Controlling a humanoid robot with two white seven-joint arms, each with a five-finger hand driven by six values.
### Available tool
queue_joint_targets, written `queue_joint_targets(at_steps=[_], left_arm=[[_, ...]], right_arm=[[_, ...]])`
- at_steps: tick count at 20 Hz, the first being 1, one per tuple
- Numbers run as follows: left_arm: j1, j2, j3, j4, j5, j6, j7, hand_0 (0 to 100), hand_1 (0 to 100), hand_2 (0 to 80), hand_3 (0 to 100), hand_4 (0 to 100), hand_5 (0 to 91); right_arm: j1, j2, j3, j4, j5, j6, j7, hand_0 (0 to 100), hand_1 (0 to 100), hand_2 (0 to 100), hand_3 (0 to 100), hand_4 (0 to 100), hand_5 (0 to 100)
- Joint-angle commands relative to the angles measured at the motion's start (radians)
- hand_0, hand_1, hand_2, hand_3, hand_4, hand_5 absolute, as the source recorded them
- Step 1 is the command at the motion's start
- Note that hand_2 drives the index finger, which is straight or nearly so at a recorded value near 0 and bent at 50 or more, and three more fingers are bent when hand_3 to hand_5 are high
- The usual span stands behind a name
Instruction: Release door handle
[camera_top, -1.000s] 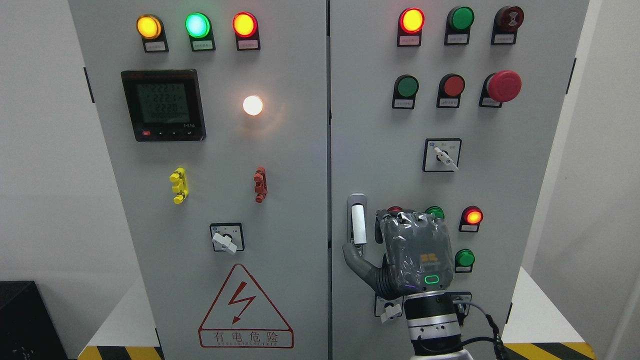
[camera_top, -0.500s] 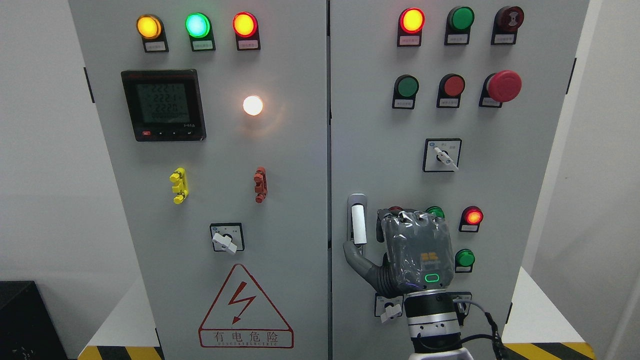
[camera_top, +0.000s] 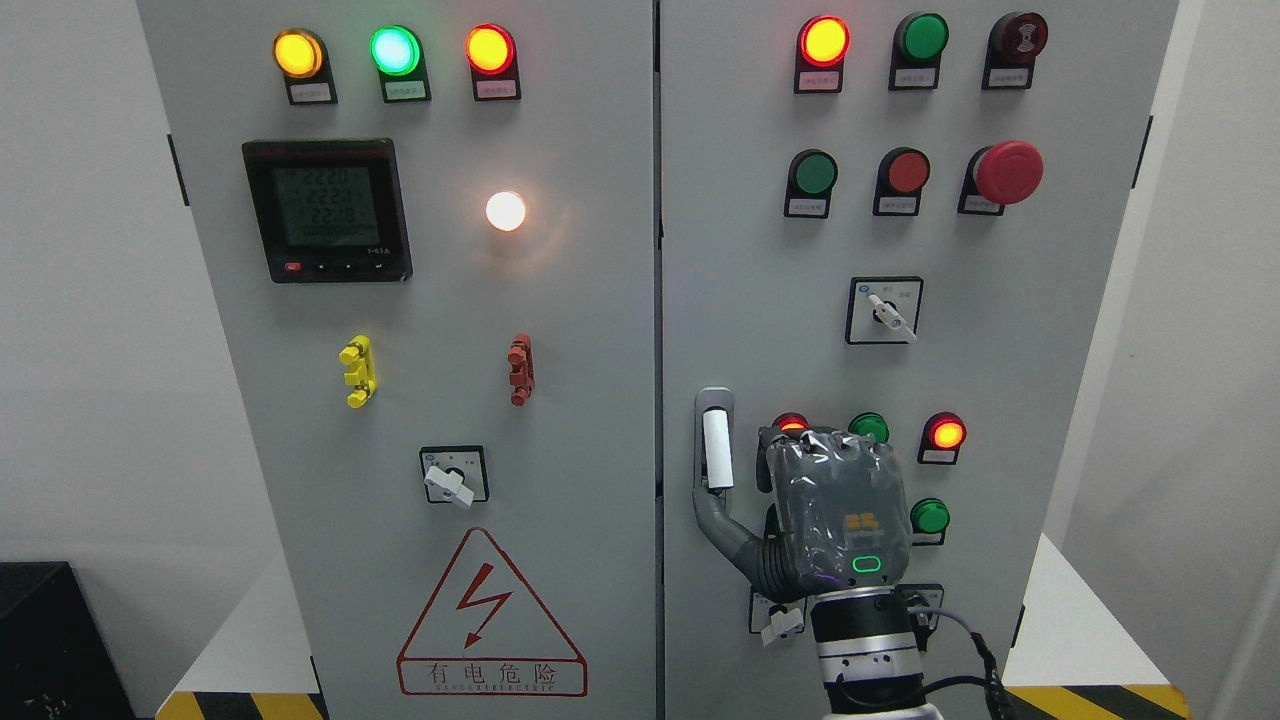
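Door handle (camera_top: 716, 441) upright on right cabinet door (camera_top: 760, 250).
Right hand (camera_top: 835, 505) beside it, thumb at its base; fingers curled, holding nothing.

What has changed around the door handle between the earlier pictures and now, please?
The right robot hand has slipped slightly down and right, uncovering the red lamp above its knuckles. Its thumb has lifted toward the lower end of the door handle; whether they touch is unclear. The handle, door, switches and other lamps look the same.
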Motion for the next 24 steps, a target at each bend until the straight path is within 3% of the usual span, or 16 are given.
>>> queue_joint_targets(at_steps=[1, 24], left_arm=[[0.0, 0.0, -0.021, -0.02, 0.0, 0.0, 0.0, 0, 0, 2.2, 9, 1, 0.0], [0.0, 0.0, -0.021, -0.02, 0.0, 0.0, 0.0, 0, 0, 2.2, 9, 1, 0.0]], right_arm=[[0.004, 0.0, -0.002, -0.006, 0.0, 0.0, -0.002, 19, 45, 76, 100, 97, 91], [0.012, 0.002, -0.011, -0.021, -0.006, 0.009, -0.002, 29, 40, 77, 100, 97, 91]])
